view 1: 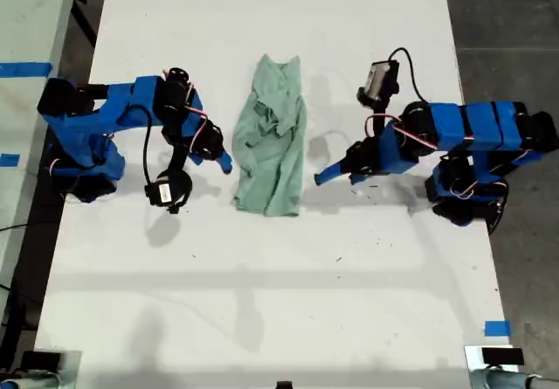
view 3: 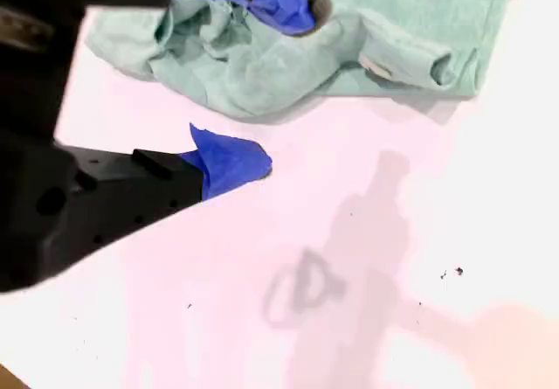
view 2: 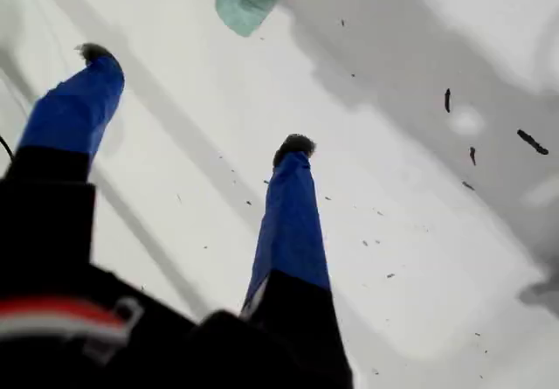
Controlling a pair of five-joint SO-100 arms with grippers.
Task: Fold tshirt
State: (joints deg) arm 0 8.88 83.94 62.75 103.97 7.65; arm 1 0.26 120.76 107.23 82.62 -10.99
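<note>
Tshirt, exterior view: lies on the white table between both arms, bunched into a narrow strip; judged light, limp and prone to drag, so take it at a hem corner. First wrist view: my first gripper is released, over bare table near the cloth's corner. Second wrist view: my second gripper is released, one fingertip above the rumpled edge. Nothing obstructs except the opposite arm.
</note>
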